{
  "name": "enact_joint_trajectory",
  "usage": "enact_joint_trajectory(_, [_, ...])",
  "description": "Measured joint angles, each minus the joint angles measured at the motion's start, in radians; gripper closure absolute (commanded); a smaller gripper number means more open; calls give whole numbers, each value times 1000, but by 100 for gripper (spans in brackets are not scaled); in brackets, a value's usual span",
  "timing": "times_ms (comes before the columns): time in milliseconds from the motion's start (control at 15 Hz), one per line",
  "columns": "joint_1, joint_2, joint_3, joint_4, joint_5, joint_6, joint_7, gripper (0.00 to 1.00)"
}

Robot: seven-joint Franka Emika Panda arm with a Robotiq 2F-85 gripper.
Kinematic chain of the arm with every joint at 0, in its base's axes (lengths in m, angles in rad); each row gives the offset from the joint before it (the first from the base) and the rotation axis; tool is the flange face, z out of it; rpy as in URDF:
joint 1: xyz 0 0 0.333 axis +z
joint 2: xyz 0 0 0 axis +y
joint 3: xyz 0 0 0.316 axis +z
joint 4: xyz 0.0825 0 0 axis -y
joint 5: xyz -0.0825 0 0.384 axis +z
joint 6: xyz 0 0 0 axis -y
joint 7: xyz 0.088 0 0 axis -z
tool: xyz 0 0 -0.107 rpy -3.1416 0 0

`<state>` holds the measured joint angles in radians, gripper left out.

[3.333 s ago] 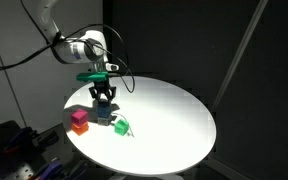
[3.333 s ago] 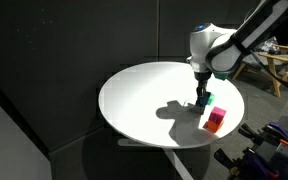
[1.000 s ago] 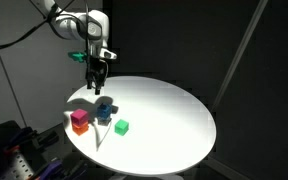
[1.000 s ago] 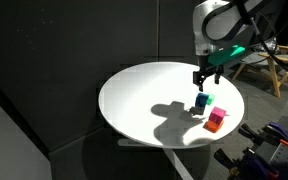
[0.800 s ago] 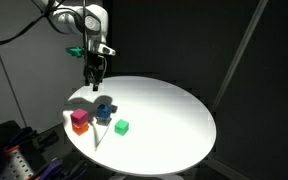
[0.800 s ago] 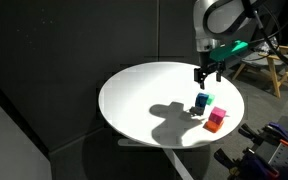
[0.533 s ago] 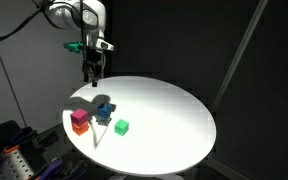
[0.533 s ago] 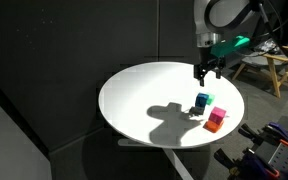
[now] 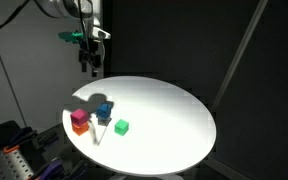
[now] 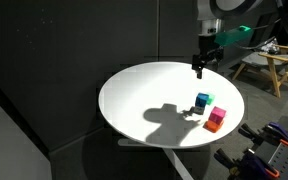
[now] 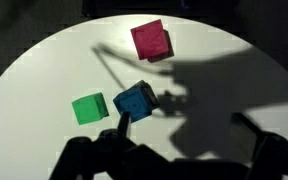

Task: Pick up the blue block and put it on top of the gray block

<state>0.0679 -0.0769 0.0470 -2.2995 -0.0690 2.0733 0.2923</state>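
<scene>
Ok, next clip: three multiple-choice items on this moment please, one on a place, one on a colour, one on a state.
1. Where is the end effector? A) High above the table B) Touching the green cube C) Resting on the table
2. Which colour tops the orange cube? A) Green B) Magenta C) Yellow
3. What does the end effector hold? A) Blue block B) Green cube C) Nothing
1 A: the end effector hangs clear above the white table.
2 B: a magenta cube sits on the orange cube.
3 C: the blue block and green cube lie below it; its jaws are spread, empty.
</scene>
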Motion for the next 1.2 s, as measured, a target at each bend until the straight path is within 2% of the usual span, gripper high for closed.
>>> enact_joint_trajectory(800, [0,-100,6,-26,53,1,-28,0])
enact_joint_trajectory(1200, [-3,-166,6,-46,53,-59,-27,0])
